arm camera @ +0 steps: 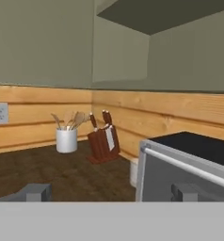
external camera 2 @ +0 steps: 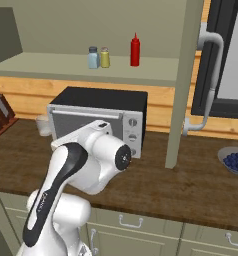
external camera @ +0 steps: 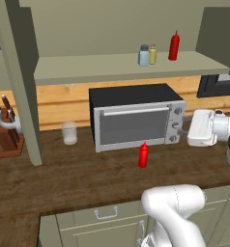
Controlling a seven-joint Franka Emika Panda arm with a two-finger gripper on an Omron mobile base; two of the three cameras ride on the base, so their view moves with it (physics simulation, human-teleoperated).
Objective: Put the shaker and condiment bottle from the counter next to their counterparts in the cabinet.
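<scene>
On the cabinet [external camera: 126,67] shelf, the pale blue-grey shaker [external camera: 144,55] stands touching or nearly touching the yellowish shaker [external camera: 152,54]. A red squeeze bottle [external camera: 174,46] stands a little to their right. The same three sit on the shelf in the right base view: shaker [external camera 2: 93,57], yellowish shaker [external camera 2: 105,57], red bottle [external camera 2: 135,50]. The condiment bottle [external camera: 143,155] stands upright on the counter [external camera: 78,178], just in front of the microwave. My gripper [external camera: 183,126] hovers at the microwave's right front corner, above and right of that bottle. It is open and holds nothing, as the hand view confirms [arm camera: 110,190].
A black and silver microwave [external camera: 134,118] sits under the shelf. A glass [external camera: 69,132] and a knife block [external camera: 8,137] stand to its left, the knife block beyond a thick cabinet post [external camera: 25,96]. A white utensil holder [arm camera: 67,140] stands further left. A bowl of blueberries [external camera 2: 236,161] is at the right.
</scene>
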